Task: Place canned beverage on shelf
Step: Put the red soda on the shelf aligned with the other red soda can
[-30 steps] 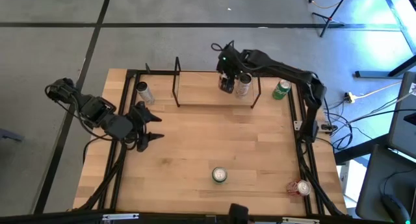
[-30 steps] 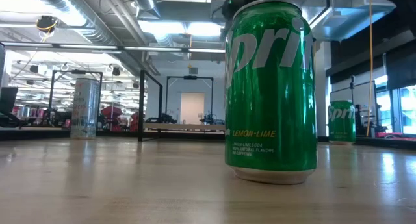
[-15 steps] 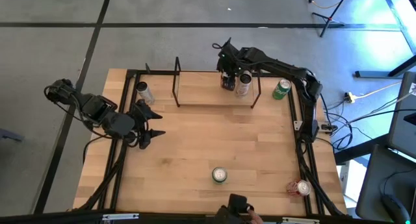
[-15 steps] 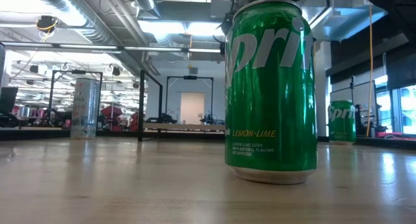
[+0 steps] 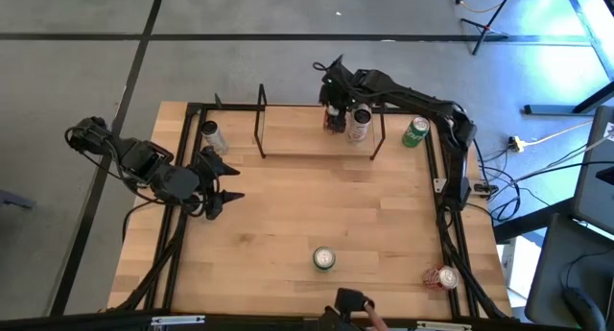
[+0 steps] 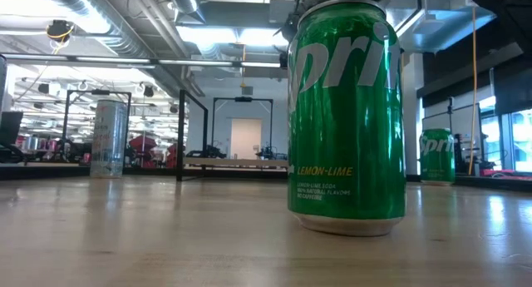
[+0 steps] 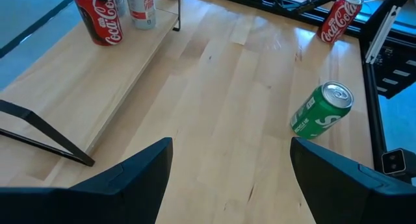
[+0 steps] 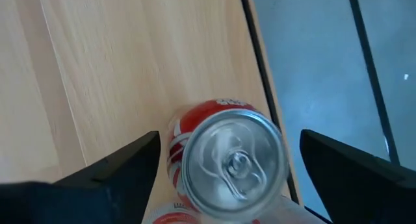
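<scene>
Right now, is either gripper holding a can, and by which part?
No. The right gripper stands open above the red can on the shelf; the left gripper is open, empty.

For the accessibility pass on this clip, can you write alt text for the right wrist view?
Looking straight down, the right claw stands open around a red cola can, its silver top and pull tab facing the camera. The can stands on the shelf's light wooden board near its edge, with grey floor beyond.
</scene>
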Controlling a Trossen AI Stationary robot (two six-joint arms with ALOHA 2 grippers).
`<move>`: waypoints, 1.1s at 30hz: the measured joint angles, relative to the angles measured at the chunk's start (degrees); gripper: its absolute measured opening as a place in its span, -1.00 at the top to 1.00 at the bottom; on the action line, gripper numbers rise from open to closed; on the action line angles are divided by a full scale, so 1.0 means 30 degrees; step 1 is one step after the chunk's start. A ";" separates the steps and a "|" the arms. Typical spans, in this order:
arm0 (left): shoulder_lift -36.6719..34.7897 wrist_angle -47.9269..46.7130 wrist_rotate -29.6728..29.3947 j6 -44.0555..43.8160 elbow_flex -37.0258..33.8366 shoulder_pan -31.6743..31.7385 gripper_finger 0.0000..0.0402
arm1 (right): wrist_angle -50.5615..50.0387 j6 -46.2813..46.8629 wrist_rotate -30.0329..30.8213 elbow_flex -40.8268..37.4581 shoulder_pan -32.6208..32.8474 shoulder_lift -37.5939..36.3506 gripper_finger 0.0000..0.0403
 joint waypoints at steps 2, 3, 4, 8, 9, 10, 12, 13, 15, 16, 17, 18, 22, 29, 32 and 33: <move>0.0000 -0.0006 0.0000 0.0000 0.0000 0.0000 -0.48 | -0.0483 0.0108 0.0120 0.0500 0.0162 -0.0195 -0.76; 0.0000 0.0000 0.0000 0.0000 0.0000 0.0000 -0.48 | -0.0771 0.0121 0.0124 0.0865 0.0293 -0.0275 -0.77; 0.0000 0.0000 0.0000 -0.0007 0.0000 0.0000 -0.48 | -0.1123 0.0198 0.0124 0.1265 0.0460 -0.0381 -0.77; 0.0000 0.0000 0.0152 -0.0011 0.0000 0.0000 -0.48 | -0.3123 0.1389 -0.0351 0.3215 0.1507 -0.0931 -0.77; 0.0000 0.0000 0.0251 -0.0022 0.0000 0.0000 -0.48 | -0.3808 0.1742 -0.0526 0.3699 0.1874 -0.1115 -0.77; 0.0000 0.0000 0.0400 -0.0022 0.0000 -0.0002 -0.48 | -0.4536 0.2158 -0.0799 0.4125 0.2250 -0.1267 -0.77; 0.0000 0.0000 0.0554 -0.0077 0.0000 -0.0056 -0.48 | -0.5813 0.3108 -0.1327 0.4730 0.3097 -0.1602 -0.77; 0.0000 0.0000 0.0561 -0.0124 0.0000 -0.0103 -0.48 | -0.6245 0.3611 -0.1712 0.4858 0.3554 -0.1822 -0.77; 0.0000 0.0007 0.0564 -0.0138 0.0000 -0.0250 -0.48 | -0.6877 0.4746 -0.2327 0.4882 0.4527 -0.2308 -0.77; 0.0000 0.0007 0.0572 -0.0138 0.0000 -0.0305 -0.48 | -0.7187 0.5344 -0.2576 0.4883 0.5060 -0.2539 -0.78; 0.0000 0.0007 0.0576 -0.0148 0.0000 -0.0337 -0.48 | -0.7517 0.5954 -0.2759 0.4889 0.5585 -0.2760 -0.78; 0.0000 0.0007 0.0597 -0.0147 0.0000 -0.0342 -0.48 | -0.7891 0.6559 -0.2887 0.4889 0.6134 -0.2924 -0.78; -0.0004 0.0007 0.0590 -0.0153 0.0000 -0.0335 -0.48 | -0.9772 0.8890 -0.2512 0.4883 0.8516 -0.3420 -0.78; -0.0004 -0.0004 0.0590 -0.0026 0.0000 -0.0328 -0.48 | -1.1610 1.3406 -0.0678 0.3565 1.2354 -0.4618 -0.78; 0.0000 -0.0061 0.0590 -0.0016 -0.0002 -0.0328 -0.48 | -1.1926 1.5846 -0.0247 0.1806 1.3727 -0.5870 -0.78; -0.0001 -0.0065 0.0590 -0.0014 -0.0007 -0.0328 -0.48 | -1.1963 1.6588 -0.0184 0.0871 1.4199 -0.6403 -0.78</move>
